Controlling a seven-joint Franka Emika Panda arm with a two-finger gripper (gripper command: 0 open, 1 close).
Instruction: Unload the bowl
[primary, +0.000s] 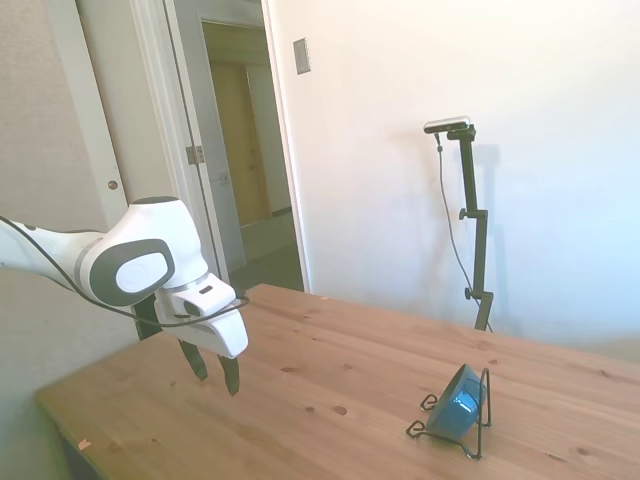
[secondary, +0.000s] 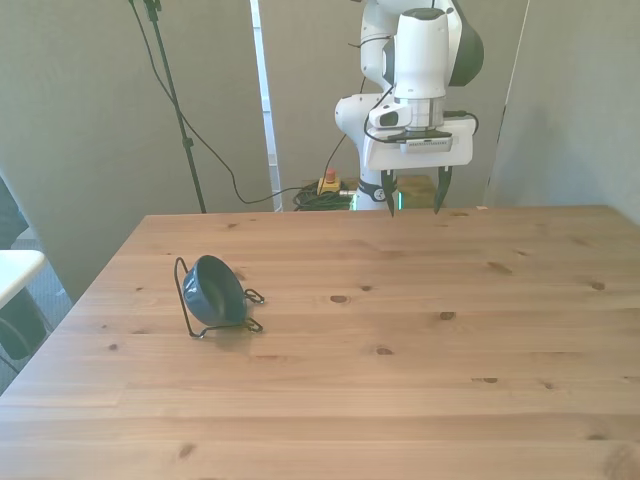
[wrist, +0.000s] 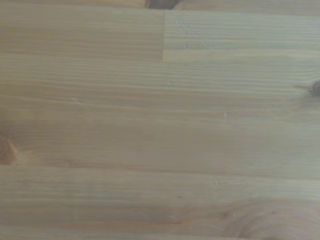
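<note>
Across the whole front view spreads the table (secondary: 400, 380), pale knotty pine laid in long planks, with dark knots scattered over it and its edges square and plain. Toward nine o'clock of the table's middle in that view, the bowl (secondary: 219, 290) sits tipped on its edge in a thin black wire stand (secondary: 190, 300), its dark teal inside turned toward the front view's right; the stand's looped feet rest on the wood. From the side view the same bowl (primary: 460, 405) shows its glossy blue underside, leaning in the wire stand (primary: 480, 415) near the table's (primary: 330, 370) near edge, at about four o'clock of the picture. The claw (secondary: 411, 197) hangs over the far edge of the table at twelve o'clock in the front view, well apart from the bowl, its two dark fingers (secondary: 390, 195) pointing down with a clear gap between them and nothing held. In the side view the claw (primary: 215, 370) hovers just above the wood at the table's left end. The wrist view shows only bare planks (wrist: 160, 130), somewhat blurred, with a knot at one border. Around the table, white walls stand bright with daylight, a doorway (primary: 245, 150) opens onto a hall, and cables (secondary: 320, 192) lie on the floor behind the robot
</note>
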